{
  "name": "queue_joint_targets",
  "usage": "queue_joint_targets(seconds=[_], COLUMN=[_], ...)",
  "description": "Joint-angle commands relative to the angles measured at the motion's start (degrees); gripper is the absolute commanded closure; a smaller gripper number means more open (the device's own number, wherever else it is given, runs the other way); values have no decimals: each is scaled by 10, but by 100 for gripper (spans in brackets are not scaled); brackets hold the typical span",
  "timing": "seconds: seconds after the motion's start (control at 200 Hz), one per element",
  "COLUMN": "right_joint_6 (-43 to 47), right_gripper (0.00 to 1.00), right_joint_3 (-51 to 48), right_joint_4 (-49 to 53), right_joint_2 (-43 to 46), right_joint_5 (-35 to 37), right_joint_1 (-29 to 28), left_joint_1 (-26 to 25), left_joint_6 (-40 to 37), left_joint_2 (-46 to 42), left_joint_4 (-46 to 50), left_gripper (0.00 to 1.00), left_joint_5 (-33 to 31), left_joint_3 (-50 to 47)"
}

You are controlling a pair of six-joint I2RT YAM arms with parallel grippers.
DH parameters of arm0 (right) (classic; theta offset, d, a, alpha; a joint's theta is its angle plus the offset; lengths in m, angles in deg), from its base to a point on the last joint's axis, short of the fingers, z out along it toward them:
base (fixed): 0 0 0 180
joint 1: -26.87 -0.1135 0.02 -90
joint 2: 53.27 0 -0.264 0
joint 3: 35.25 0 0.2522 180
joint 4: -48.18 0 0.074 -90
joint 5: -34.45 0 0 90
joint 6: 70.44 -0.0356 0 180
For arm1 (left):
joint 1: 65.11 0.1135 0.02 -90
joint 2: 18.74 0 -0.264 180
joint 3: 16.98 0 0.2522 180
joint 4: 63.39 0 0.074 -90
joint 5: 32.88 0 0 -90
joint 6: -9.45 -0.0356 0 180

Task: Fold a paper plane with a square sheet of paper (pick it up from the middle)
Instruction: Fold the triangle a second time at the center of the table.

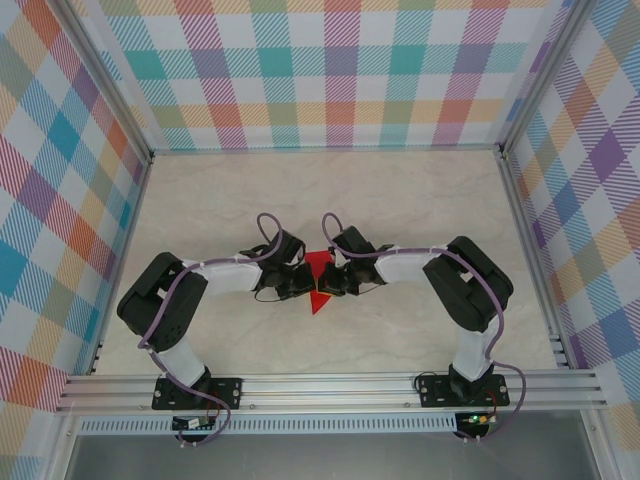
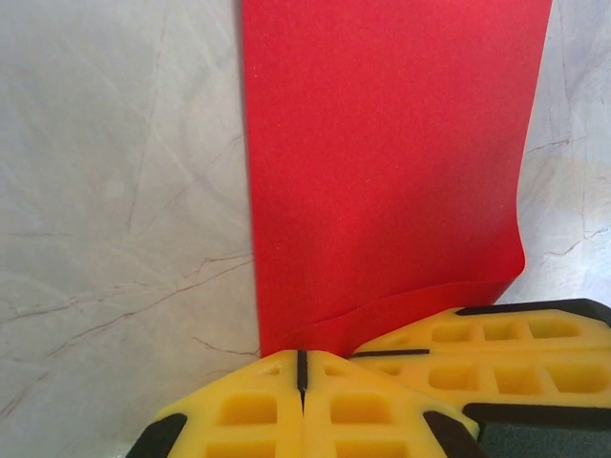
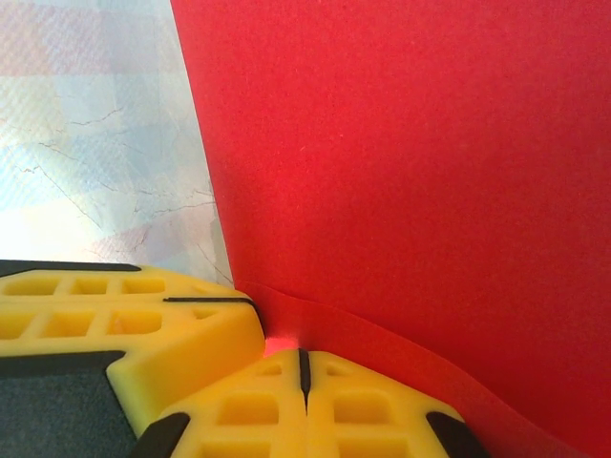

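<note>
The square sheet of paper is bright red and lies folded on the table as a wedge, its point toward the arms. My left gripper and right gripper meet over its middle from either side. In the left wrist view my left gripper is shut, tips against a raised folded flap of the paper; the right gripper's yellow fingers sit just beside it. In the right wrist view my right gripper is shut at the same flap of the paper, with the left gripper's fingers alongside.
The marbled table is boxed in by plaid walls at the back and both sides. An aluminium rail runs along the near edge with both arm bases bolted to it.
</note>
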Motion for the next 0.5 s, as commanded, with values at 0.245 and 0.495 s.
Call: queue_joint_targets(seconds=[0.245, 0.495], right_joint_6=[-11, -18], right_gripper=[97, 97], right_joint_3=[-37, -56], right_joint_4=[15, -3], right_joint_2=[59, 53], right_joint_5=[53, 52], right_joint_1=[10, 19], left_joint_1=[-15, -15], left_joint_6=[-6, -4], left_joint_2=[6, 4], left_joint_4=[44, 47], left_gripper=[100, 100], left_joint_5=[-42, -47], left_joint_3=[-3, -3])
